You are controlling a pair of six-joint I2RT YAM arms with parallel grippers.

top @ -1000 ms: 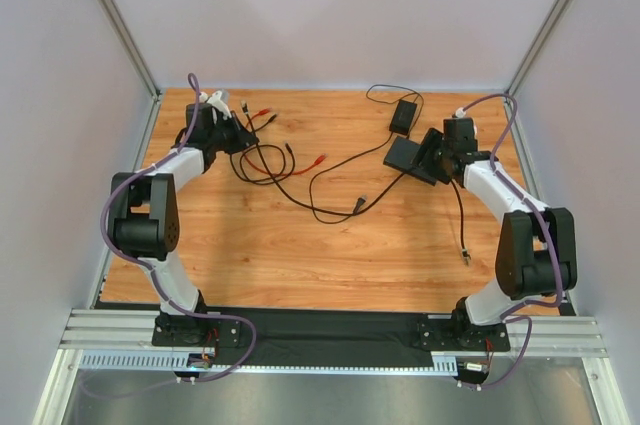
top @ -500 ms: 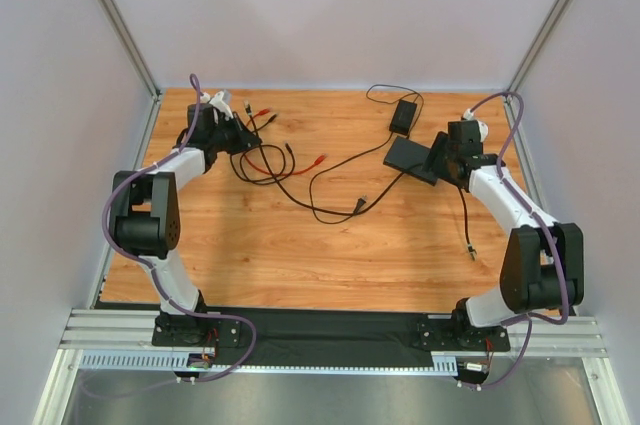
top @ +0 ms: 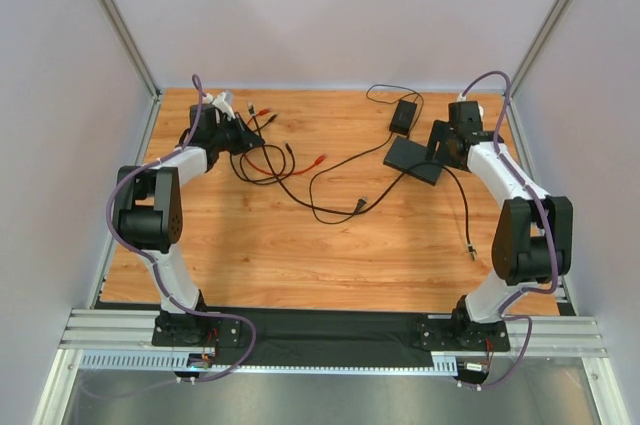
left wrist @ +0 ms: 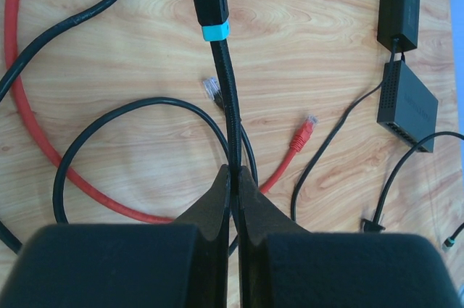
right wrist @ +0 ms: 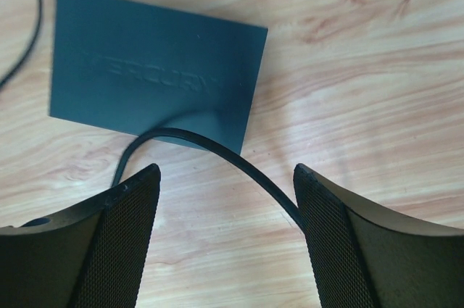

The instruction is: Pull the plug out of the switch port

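R tool [right wrist: 226, 172] is spread over flat matte-black switch box [right wrist: 156, 69]; I'd close on thin black cable [right wrist: 217, 148] close to the box, pull straight. L tool [left wrist: 233, 172] pinches braided black cord [left wrist: 226, 83]

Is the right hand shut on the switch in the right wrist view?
No, the fingers of the right hand stand wide apart above the switch, and only a black cable crosses the gap.

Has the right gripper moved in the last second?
Yes. The right gripper has shifted toward the right edge of the table, judged against the switch, which has stayed put beside the adapter brick.
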